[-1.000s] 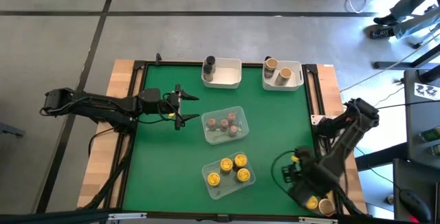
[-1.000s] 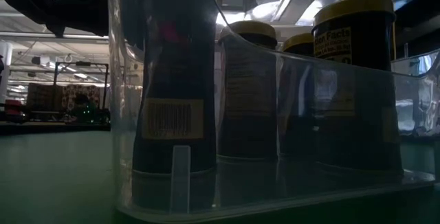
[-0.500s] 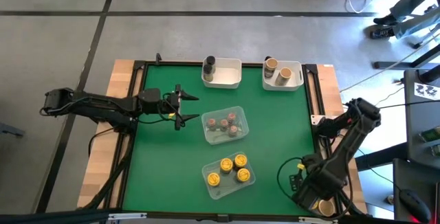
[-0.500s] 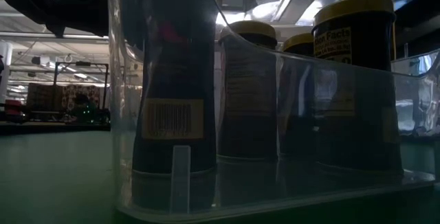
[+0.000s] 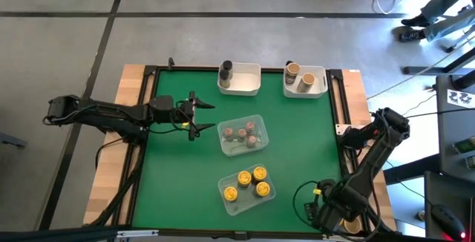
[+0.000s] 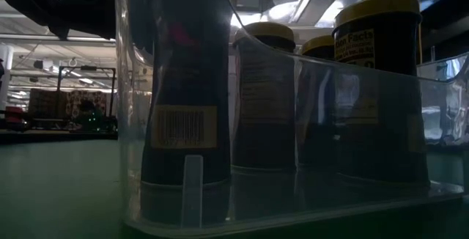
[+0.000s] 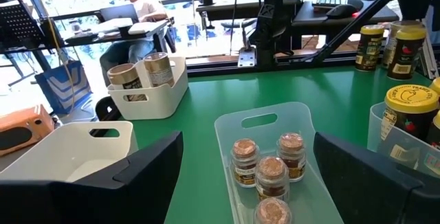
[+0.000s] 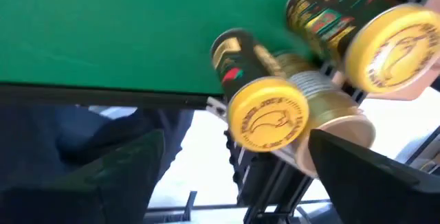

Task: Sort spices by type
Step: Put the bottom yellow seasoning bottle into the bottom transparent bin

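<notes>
The right gripper [image 5: 320, 211] hung low over the near right corner of the green table [image 5: 297, 145], its fingers spread wide and empty. Straight ahead of it in the right wrist view stood two yellow-lidded jars [image 8: 265, 104], apart from one another, with a tan-lidded jar [image 8: 330, 117] pressed close to one of them. They sat on the green surface just inside the table's frame rail. Each jar's long axis ran roughly toward the camera, so the lids faced the open fingers. The right arm was much the nearer one to that cluster. The left gripper [image 5: 194, 113] waited well apart over the left half of the table, also open and holding nothing, pointed at the clear tray of reddish-brown-topped jars [image 5: 241, 136]. The clear tray of yellow-lidded jars [image 5: 247, 182] lay between the right gripper and the table's middle, with bare green around it, so a carry inward looked unobstructed. At the far edge a white bin [image 5: 240, 80] held two dark-lidded jars, and a second white bin [image 5: 306, 82] held tan-lidded jars. The likely trouble was the crowding: jars touching beside an edge could be knocked off when the fingers closed.
</notes>
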